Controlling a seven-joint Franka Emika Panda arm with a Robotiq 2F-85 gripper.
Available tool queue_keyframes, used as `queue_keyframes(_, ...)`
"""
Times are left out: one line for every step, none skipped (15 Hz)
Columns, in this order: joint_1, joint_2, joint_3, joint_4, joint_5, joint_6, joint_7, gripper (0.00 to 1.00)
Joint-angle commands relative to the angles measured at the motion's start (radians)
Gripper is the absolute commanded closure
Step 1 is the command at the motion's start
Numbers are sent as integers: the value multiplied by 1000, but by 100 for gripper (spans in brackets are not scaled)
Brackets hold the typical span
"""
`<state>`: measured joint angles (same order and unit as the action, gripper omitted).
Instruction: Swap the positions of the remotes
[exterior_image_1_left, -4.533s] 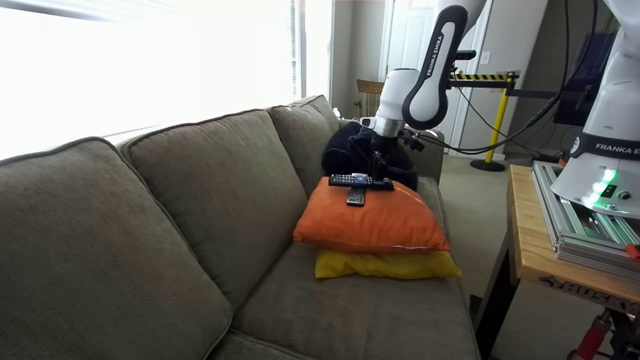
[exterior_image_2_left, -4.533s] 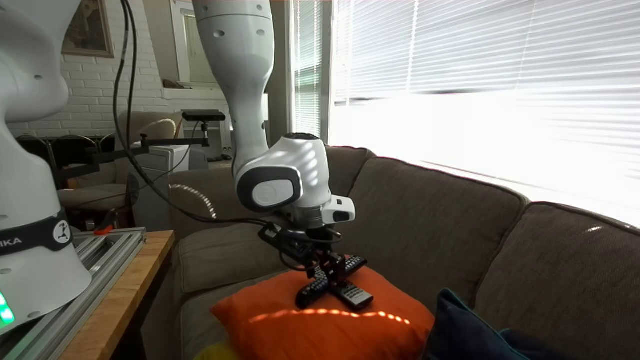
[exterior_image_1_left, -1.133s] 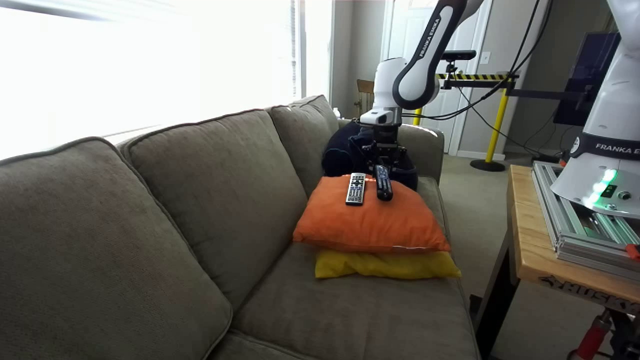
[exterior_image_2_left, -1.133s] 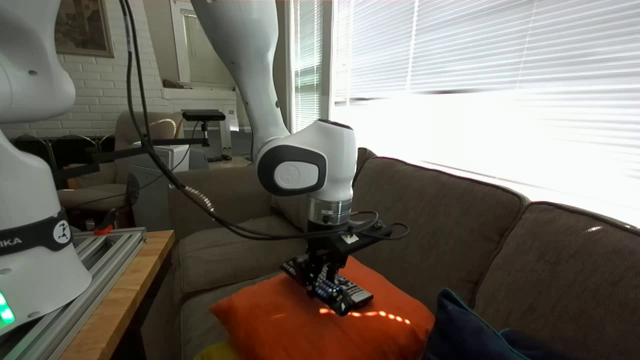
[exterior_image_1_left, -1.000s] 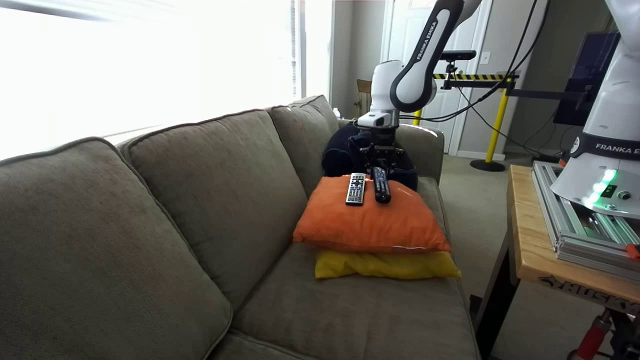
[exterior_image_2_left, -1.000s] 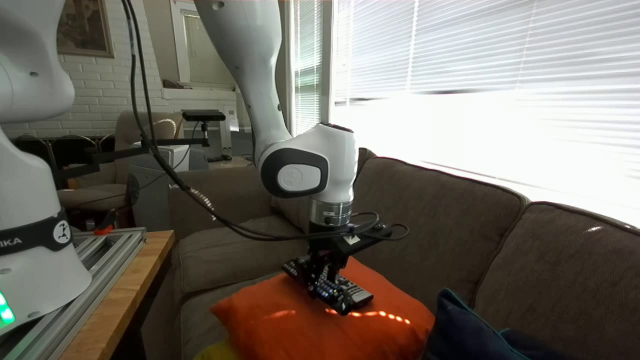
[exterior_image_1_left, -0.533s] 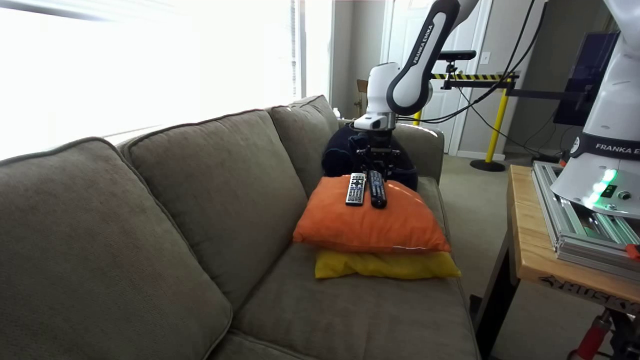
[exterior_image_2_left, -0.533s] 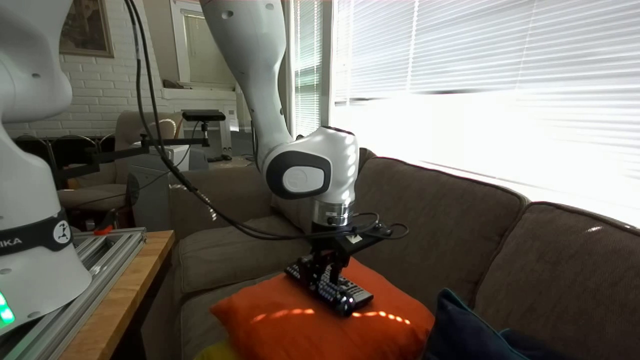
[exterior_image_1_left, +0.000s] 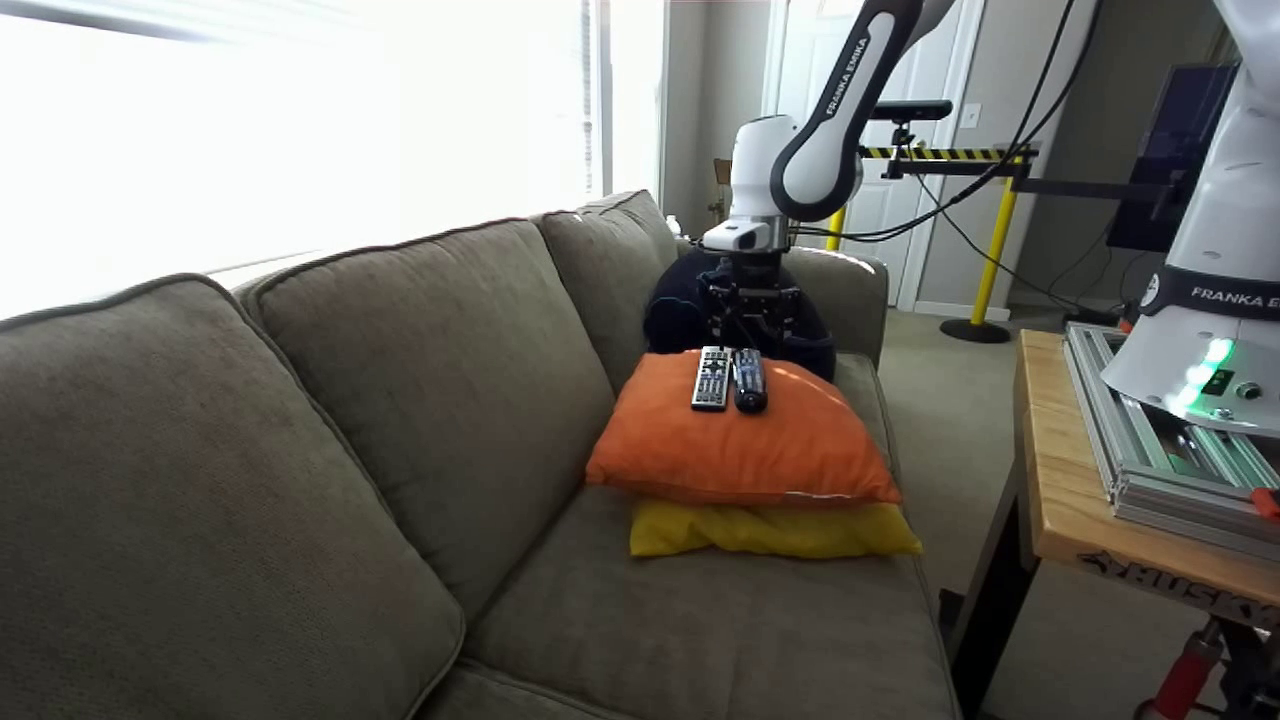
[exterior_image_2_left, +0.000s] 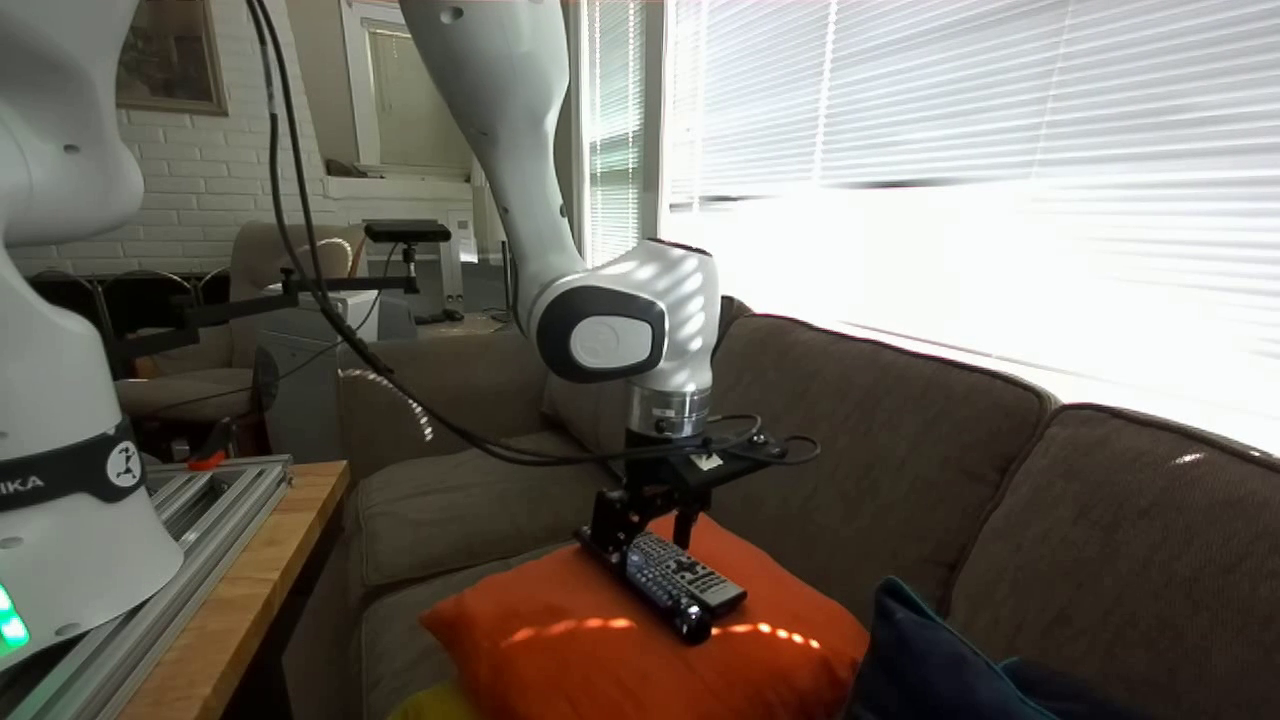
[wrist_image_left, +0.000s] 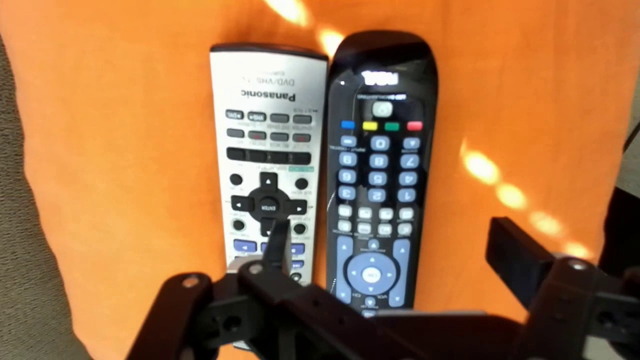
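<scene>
The black remote (wrist_image_left: 380, 170) and the silver-grey remote (wrist_image_left: 270, 135) lie side by side, nearly parallel, on the orange cushion. They also show in both exterior views, the black one (exterior_image_1_left: 749, 385) to the right of the grey one (exterior_image_1_left: 711, 378) here, and the black one (exterior_image_2_left: 650, 590) in front of the grey one (exterior_image_2_left: 718, 582) here. My gripper (wrist_image_left: 392, 235) is open and empty over the black remote's lower half. One finger overlaps the grey remote in the wrist view; the other is over bare cushion. The remotes' lower ends are partly hidden by the gripper.
The orange cushion (exterior_image_1_left: 740, 455) rests on a yellow cushion (exterior_image_1_left: 770, 530) on the grey-brown sofa (exterior_image_1_left: 690, 630). A dark blue cloth bundle (exterior_image_1_left: 680, 310) lies behind the gripper. A wooden bench (exterior_image_1_left: 1050, 480) carries the arm's base. A dark blue cushion (exterior_image_2_left: 930, 660) stands nearby.
Earlier the gripper held the black remote crosswise over the grey one. It was turned parallel, shifted towards the grey remote and lowered onto the cushion. The gripper has since opened and risen slightly.
</scene>
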<state>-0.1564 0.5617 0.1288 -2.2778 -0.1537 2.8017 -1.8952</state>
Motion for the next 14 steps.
queue_keyframes(-16, -31, 26, 24, 28, -28, 30, 0)
queue_keyframes(-8, -23, 19, 42, 23, -15, 43, 0)
queue_keyframes(-16, -16, 29, 57, 26, -10, 34, 0)
queue_keyframes(-17, 0, 30, 76, 23, 16, 32, 0)
queue_keyframes(-26, 10, 41, 88, 31, 23, 25, 0)
queue_keyframes(-41, 24, 59, 99, 47, 42, 18, 0)
queue_keyframes(-59, 37, 81, 106, 62, 58, 8, 0)
queue_keyframes(-71, 50, 96, 111, 72, 76, 7, 0)
queue_keyframes(-81, 67, 109, 118, 78, 96, 7, 0)
queue_keyframes(-89, 87, 119, 125, 77, 115, 7, 0)
queue_keyframes(-98, 104, 127, 130, 73, 133, 6, 0)
queue_keyframes(-101, 122, 129, 140, 63, 141, 12, 0)
queue_keyframes(-109, 138, 135, 144, 58, 149, 13, 0)
queue_keyframes(-115, 151, 141, 150, 53, 158, 13, 0)
